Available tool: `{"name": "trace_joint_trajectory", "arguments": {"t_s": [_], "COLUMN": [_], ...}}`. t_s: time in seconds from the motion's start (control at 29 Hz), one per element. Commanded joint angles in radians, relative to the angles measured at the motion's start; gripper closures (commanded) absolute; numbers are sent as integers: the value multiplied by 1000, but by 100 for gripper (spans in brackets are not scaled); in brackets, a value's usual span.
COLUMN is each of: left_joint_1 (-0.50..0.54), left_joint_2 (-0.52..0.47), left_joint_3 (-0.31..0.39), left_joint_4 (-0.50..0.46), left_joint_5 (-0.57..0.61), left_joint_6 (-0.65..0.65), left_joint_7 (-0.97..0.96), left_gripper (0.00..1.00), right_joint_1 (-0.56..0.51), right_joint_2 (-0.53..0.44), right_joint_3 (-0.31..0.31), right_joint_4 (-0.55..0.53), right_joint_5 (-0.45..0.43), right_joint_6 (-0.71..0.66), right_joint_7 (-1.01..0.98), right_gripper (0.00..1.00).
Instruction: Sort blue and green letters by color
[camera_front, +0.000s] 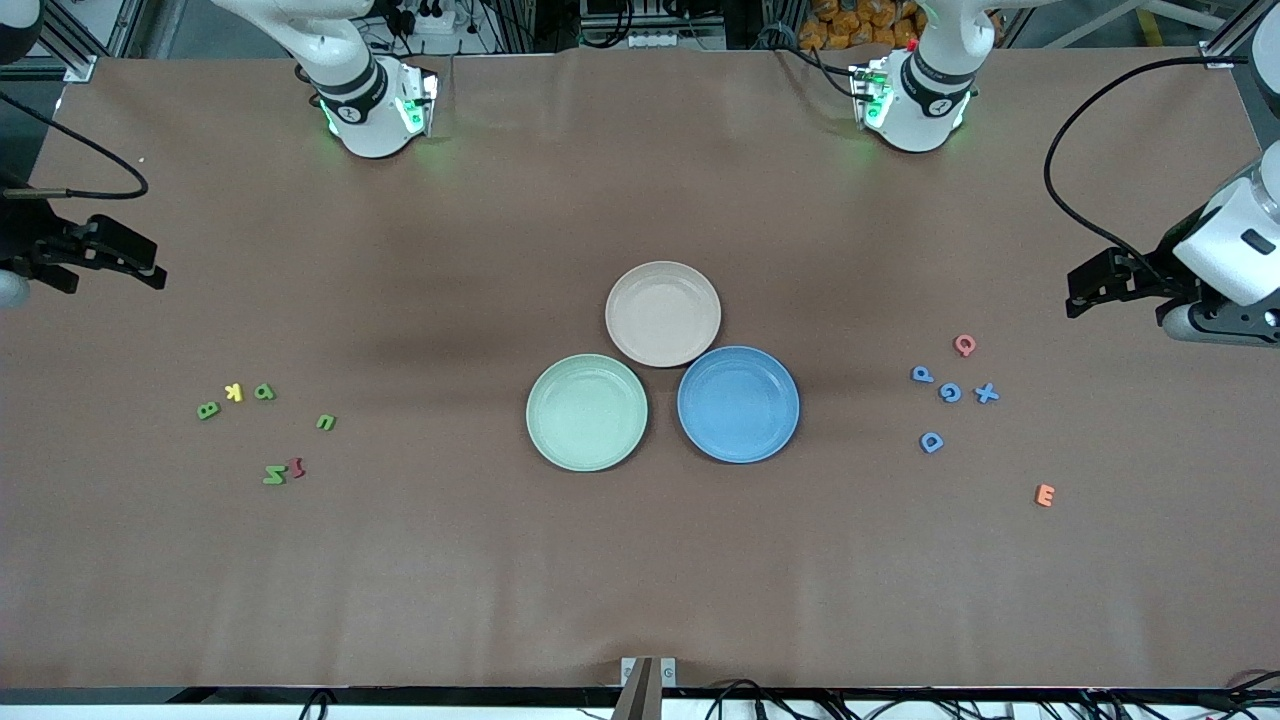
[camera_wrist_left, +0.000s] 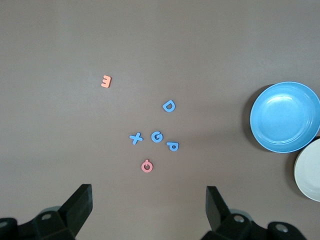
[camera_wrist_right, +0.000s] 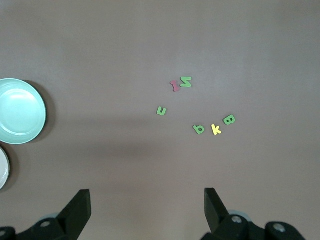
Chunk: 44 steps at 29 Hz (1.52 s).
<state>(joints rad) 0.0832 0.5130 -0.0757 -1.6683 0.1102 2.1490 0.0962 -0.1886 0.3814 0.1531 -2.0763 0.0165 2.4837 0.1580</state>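
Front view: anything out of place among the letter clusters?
Yes: a yellow K and a red letter lie among the green letters; a pink letter and an orange E lie by the blue letters.

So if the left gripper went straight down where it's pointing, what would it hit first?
Probably bare table. The open left gripper looks down just short of the pink letter, with the blue letters past it; depth is hard to judge.

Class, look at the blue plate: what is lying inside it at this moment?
The blue plate holds nothing; its whole inside shows bare in the front and left wrist views. The blue letters lie on the table beside it. Nothing covers it.
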Motion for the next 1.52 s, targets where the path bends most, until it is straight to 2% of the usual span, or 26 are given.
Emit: {"name": "trace_joint_trajectory", "arguments": {"t_s": [0.0, 0.07, 0.28, 0.38, 1.07, 1.48], "left_joint_1": [32, 40, 33, 33, 49, 58], "left_joint_2": [30, 36, 36, 25, -36, -34], "left_joint_3": [-4, -4, -4, -4, -4, -3], "left_joint_4": [-33, -51, -123, -160, -381, -456], "left_joint_5": [16, 13, 11, 11, 3, -6], "left_joint_6": [63, 84, 158, 183, 364, 454], "left_joint_7": [-10, -9, -13, -23, -61, -70], "left_gripper": [0, 0, 0, 0, 0, 0], "right_joint_1": [-9, -6, -6, -5, -5, 3], "right_joint_2": [28, 42, 63, 71, 143, 163], "right_joint_3": [3, 3, 5, 5, 5, 5], "right_joint_4": [1, 1, -1, 1, 30, 35], "right_joint_5": [-18, -33, -174, -205, -205, -207], "right_joint_6": [26, 37, 64, 66, 130, 142], "right_joint_7": [28, 60, 173, 212, 238, 253], "right_gripper": [27, 28, 32, 33, 39, 45]}}
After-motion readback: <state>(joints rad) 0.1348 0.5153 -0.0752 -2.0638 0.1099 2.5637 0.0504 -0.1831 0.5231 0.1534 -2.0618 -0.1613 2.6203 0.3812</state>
